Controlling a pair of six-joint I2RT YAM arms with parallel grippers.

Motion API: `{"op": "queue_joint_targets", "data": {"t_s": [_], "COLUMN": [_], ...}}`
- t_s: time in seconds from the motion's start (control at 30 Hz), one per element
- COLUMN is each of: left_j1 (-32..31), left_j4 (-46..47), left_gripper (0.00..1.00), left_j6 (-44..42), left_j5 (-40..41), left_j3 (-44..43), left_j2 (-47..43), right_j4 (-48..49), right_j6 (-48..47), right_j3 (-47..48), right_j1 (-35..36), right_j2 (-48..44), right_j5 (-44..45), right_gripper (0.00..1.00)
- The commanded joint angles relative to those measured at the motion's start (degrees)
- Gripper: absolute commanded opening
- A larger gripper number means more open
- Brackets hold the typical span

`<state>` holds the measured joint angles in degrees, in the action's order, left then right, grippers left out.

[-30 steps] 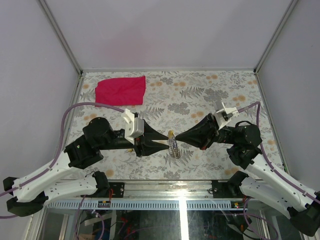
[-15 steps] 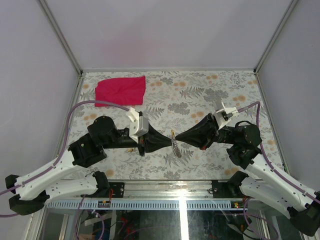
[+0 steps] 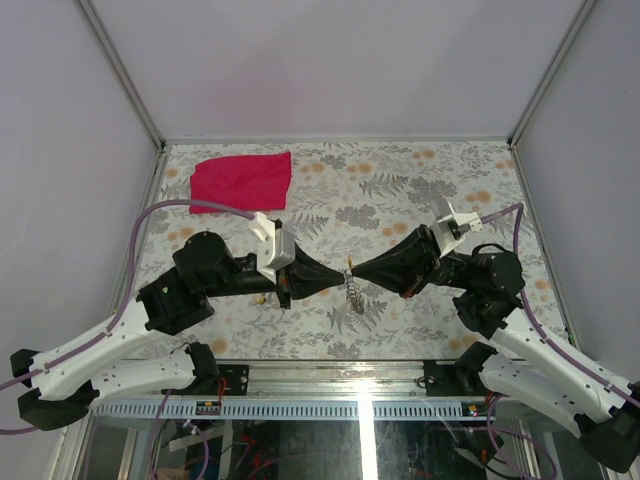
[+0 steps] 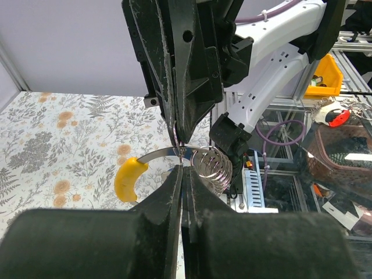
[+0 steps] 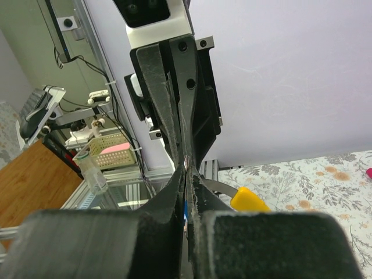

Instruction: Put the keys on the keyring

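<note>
Two claws met tip to tip: the right claw (image 5: 185, 172) pinched the yellow key by its blade, and the left claw (image 4: 181, 170) seemingly clamped the keyring, its coil dangling just beneath, so threading looked underway, next needing the key worked along the ring.

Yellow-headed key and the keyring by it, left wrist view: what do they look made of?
The key: head looks like smooth yellow plastic, evenly coloured and rounded; blade is thin bright metal with a sheen. The keyring: glinting silvery wire loops, probably steel.
</note>
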<state>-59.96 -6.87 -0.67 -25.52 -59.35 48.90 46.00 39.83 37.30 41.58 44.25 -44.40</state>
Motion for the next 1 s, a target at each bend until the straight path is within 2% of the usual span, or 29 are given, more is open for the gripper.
{"op": "queue_joint_targets", "data": {"t_s": [0.0, 0.47, 0.97], "left_j1": [-0.2, -0.3, -0.3], "left_j4": [3.5, 5.4, 13.1], "left_gripper": [0.0, 0.01, 0.26], "left_j6": [0.7, 2.5, 6.9], "left_j5": [1.1, 2.5, 7.1], "left_j3": [-1.1, -0.1, 3.1], "left_j2": [0.3, 2.2, -3.1], "right_j4": [6.9, 9.7, 3.4], "right_j6": [1.7, 4.3, -2.2], "right_j3": [-0.8, -3.9, -1.8], "right_j1": [-0.2, -0.2, -0.2], "right_j2": [-1.2, -2.0, -3.7], "right_j5": [5.6, 15.6, 10.2], "right_gripper": [0.0, 0.0, 0.0]}}
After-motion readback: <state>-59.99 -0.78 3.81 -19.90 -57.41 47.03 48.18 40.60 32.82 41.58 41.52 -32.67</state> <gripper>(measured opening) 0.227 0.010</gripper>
